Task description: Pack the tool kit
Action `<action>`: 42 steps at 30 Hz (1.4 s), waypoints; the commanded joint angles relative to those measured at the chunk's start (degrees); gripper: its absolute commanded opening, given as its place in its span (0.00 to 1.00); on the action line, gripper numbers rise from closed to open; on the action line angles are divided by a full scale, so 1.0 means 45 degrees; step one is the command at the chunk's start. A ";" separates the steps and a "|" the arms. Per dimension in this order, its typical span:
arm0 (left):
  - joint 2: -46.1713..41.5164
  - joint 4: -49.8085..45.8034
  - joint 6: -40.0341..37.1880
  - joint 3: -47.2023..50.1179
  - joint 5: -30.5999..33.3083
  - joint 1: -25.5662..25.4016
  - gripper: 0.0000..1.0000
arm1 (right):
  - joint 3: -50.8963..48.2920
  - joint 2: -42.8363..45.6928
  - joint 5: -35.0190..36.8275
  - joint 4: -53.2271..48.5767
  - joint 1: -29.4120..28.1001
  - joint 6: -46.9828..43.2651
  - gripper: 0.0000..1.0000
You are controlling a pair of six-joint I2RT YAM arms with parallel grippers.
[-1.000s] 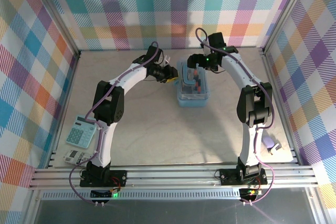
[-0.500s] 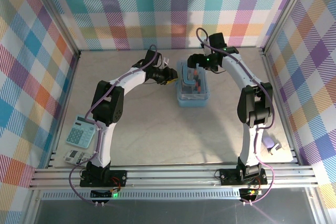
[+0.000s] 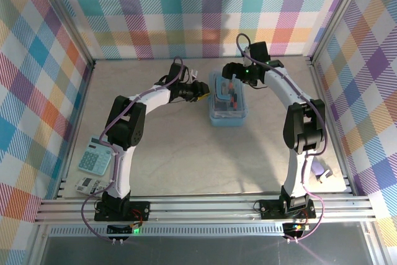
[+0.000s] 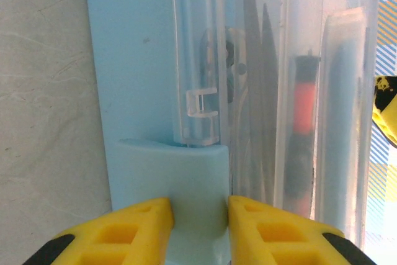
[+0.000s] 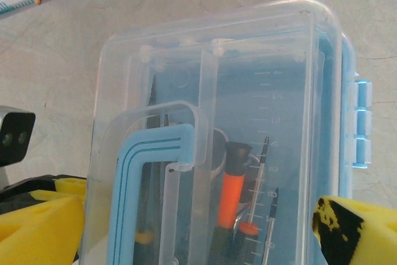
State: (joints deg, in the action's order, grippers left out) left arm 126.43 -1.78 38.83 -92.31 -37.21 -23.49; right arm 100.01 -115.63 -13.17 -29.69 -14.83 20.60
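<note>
Left wrist view placed the left gripper [image 4: 198, 208] directly at the side latch [image 4: 167, 172] of the tool kit [image 4: 149, 60]. Its jaws stood a narrow gap apart, and you saw nothing clamped between them. The latch flap lay just beyond the fingertips [image 4: 146, 215]; whether they touched it could not be told.

In the top external view the right gripper [image 3: 231, 69] sat across the case from the left gripper, with the kit between the two. Its jaws stood wide apart, one finger off each long side of the lid [image 5: 248, 54], gripping nothing.

Progress, as judged: packing was nearly complete. Through the clear lid, below the right gripper, you saw an orange-handled tool [image 5: 231, 190] and two small screwdrivers [image 5: 265, 172], and the lid sat on the case. You saw no tool lying loose beside either gripper. What probably remained was fastening the latches; you could not confirm whether the one ahead of the left gripper was snapped home.

Appearance: the case was light blue, translucent and rectangular, and its clear lid carried a blue-lined handle [image 5: 149, 178]. A pale calculator [image 3: 95, 155] lay on the surface [image 3: 186, 147] well behind the left gripper and formed no part of the kit.
</note>
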 commanded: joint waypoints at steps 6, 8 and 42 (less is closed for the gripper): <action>0.0483 0.1975 0.1130 0.1305 -0.0158 -0.0635 0.30 | -0.1381 -0.1772 -0.4575 -0.0614 -0.1509 0.1385 0.95; 0.0473 0.2418 0.1343 0.1565 -0.0110 -0.0660 0.30 | -0.1423 -0.1822 -0.4690 -0.0512 -0.1548 0.1514 0.96; -1.0737 0.0470 -0.6520 0.7456 1.0461 0.3287 1.00 | -1.0421 0.8772 0.3143 0.7807 0.1665 -0.5377 0.99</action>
State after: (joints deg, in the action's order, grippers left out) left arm 81.38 -6.15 15.70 -70.30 -0.16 -8.10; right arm 65.34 -81.23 -6.68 -11.90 -5.80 7.05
